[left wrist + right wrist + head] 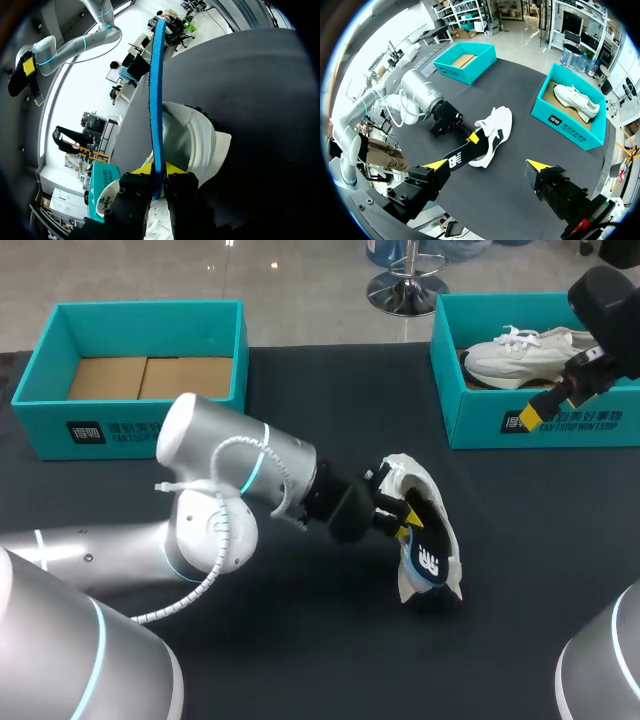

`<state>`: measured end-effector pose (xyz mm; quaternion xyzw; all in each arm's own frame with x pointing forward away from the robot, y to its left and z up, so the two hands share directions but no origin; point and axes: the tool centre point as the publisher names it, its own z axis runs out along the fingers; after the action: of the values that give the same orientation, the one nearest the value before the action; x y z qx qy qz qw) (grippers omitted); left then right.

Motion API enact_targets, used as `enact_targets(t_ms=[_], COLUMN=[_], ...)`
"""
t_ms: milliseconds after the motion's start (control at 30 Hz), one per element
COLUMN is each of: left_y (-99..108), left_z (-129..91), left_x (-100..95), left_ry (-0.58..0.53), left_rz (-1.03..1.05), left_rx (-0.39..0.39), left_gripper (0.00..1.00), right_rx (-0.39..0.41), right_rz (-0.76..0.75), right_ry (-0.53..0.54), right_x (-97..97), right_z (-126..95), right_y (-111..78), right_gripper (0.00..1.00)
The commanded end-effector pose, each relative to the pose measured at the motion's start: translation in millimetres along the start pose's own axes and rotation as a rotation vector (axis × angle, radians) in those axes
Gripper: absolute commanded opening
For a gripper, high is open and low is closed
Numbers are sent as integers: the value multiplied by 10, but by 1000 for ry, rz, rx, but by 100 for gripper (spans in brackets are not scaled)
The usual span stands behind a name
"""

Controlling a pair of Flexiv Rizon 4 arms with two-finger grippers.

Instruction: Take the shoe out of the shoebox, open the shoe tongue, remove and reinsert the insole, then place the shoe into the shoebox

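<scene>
A white shoe [402, 476] stands upright in the middle of the black table [300, 660]. Its insole [430, 548], black with a white logo on one face and blue on the other, sticks partly out of the shoe's opening. My left gripper [402, 518] is shut on the insole's edge. In the left wrist view the insole [157, 100] runs edge-on between the fingers, with the shoe [192, 145] right beside it. My right gripper [560, 390] hangs open over the right shoebox [480, 420]. From its wrist, the shoe [495, 127] and insole [456, 159] lie far below.
A second white shoe [520, 355] lies inside the right teal shoebox. An empty teal shoebox [60, 425] with a cardboard floor stands at the back left. My left arm [230, 480] spans the table's left half.
</scene>
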<state>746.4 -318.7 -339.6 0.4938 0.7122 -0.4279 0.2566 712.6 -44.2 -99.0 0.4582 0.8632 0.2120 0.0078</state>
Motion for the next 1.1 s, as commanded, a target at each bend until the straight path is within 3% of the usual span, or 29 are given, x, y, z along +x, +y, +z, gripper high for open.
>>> enact_targets(t_ms=[33,100,200,467,500,533,567,767,1100], left_y=[-37,-52,-97,-252,-265,-276,-279,-255,36], left_z=[-51,-79,-112,-67,-57,-40,-32,0,45], left_x=[-27,-28,-22,-2,-2,-3,-4,-16,-50], left_ry=[-5,-12,-15,-11,-9,-7,-6,7,19], left_rz=[0,-4,-5,4,4,4,4,14,47], left_rx=[6,11,19,50,53,54,54,58,-2], left_gripper=[47,56,58,42,37,22,0,0,0], right_rx=[6,6,6,6,6,6,6,6,6], right_rz=[1,1,1,1,1,1,1,1,1], right_ry=[1,1,1,1,1,1,1,1,1], right_x=[-5,-5,-5,-5,-5,-5,-5,-5,-5], right_z=[8,8,8,8,8,8,8,8,8], right_y=[29,29,29,29,29,29,29,29,29], right_gripper=[100,100,100,100,100,100,100,100,100])
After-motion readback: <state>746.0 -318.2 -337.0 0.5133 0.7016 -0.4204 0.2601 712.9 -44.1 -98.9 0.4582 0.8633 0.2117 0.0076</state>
